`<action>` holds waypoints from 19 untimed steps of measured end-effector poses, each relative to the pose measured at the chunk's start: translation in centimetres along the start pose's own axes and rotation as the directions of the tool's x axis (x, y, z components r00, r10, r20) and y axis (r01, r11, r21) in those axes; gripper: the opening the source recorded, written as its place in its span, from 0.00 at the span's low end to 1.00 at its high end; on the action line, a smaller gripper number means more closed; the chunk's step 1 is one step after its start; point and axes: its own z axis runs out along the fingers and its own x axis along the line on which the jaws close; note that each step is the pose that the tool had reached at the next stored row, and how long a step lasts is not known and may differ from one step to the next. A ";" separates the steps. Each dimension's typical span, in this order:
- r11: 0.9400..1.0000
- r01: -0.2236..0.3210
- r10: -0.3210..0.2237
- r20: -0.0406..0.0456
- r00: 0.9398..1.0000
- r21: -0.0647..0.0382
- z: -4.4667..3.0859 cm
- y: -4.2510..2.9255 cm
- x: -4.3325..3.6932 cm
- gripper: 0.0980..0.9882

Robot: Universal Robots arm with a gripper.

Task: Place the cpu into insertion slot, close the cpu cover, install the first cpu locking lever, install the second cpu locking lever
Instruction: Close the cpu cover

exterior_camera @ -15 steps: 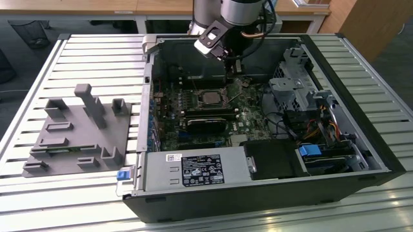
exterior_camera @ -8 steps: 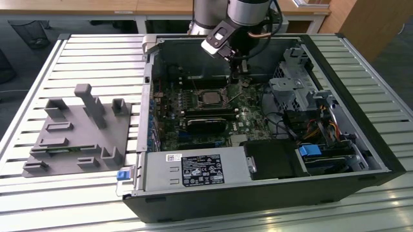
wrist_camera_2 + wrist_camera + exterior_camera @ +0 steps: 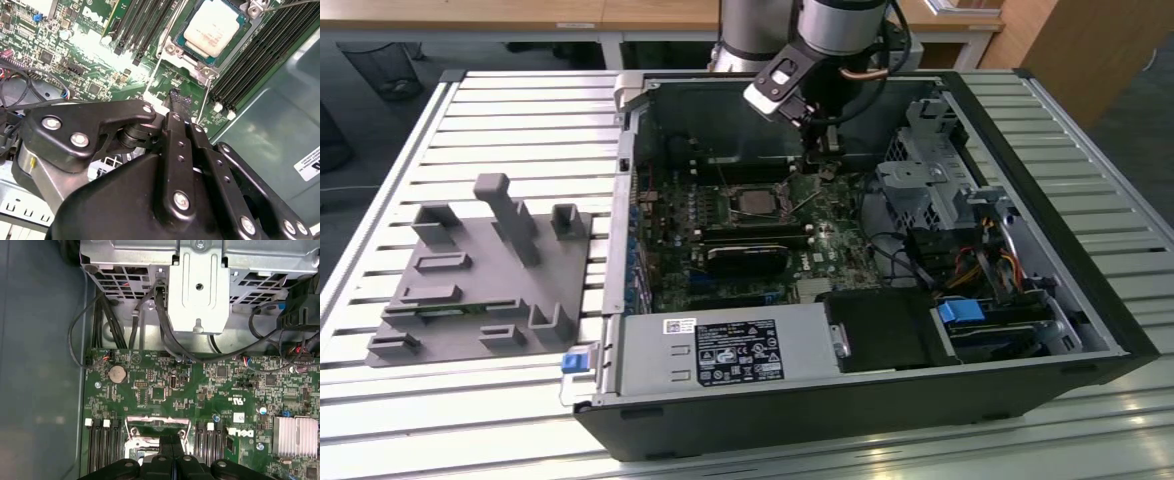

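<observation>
Cpu [image 3: 215, 27], small flat square chip with pale silvery-beige top, sits in dark square insertion slot [image 3: 734, 205] just above centre of exterior view; thin silvery cpu cover [image 3: 150, 420] looks still raised, latching undone; black gripper [image 3: 172, 440] fingers pinched together, holding nothing visible, at cover's edge.

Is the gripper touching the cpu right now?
Apart. The second wrist view shows the cpu lying well clear of the gripper, with green board visible between them.
</observation>
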 end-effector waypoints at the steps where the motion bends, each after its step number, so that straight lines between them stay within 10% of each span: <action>1: 1.000 0.000 0.000 0.000 1.000 0.000 0.00 0.00 0.00 0.03; 19: 1.000 0.000 0.000 0.000 1.000 0.000 0.41 1.48 0.29 0.03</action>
